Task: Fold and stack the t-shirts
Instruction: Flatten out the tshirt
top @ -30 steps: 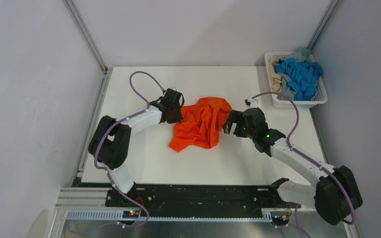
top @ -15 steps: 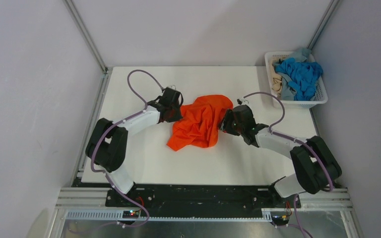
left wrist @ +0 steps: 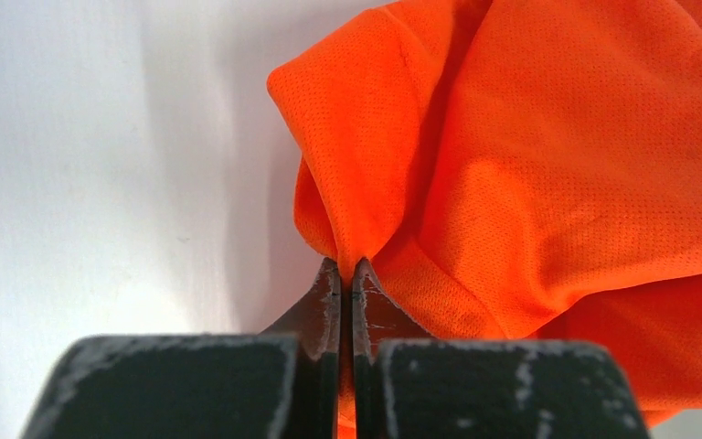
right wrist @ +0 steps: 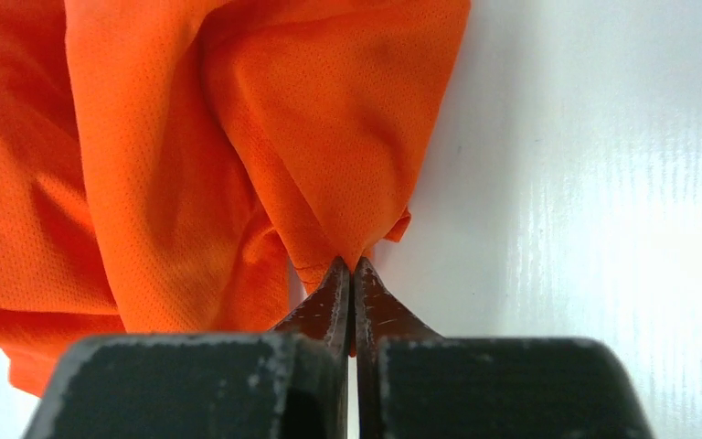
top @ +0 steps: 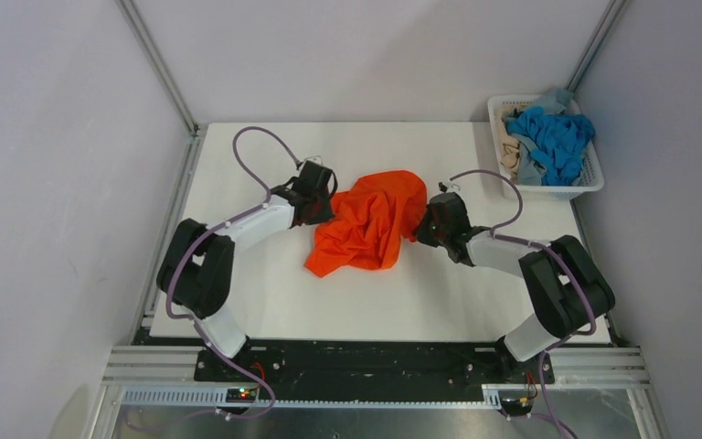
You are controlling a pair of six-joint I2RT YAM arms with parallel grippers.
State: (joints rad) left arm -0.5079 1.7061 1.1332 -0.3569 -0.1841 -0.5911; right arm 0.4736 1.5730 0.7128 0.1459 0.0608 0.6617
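Bunched mid-frame on table [top: 265, 302]: orange t-shirt [top: 366, 224]. Pinched at opposite edges w/ left gripper [left wrist: 346, 270] & right gripper [right wrist: 348, 267], jaws closed tight on thin folds of cloth. Risk: shallow bites → could slip out on pull-apart; uneven pull → likely twisted, not flat.

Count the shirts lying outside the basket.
1: the orange shirt, crumpled on the table, pinched by the left gripper and right gripper. Other shirts fill the basket; some may be hidden.
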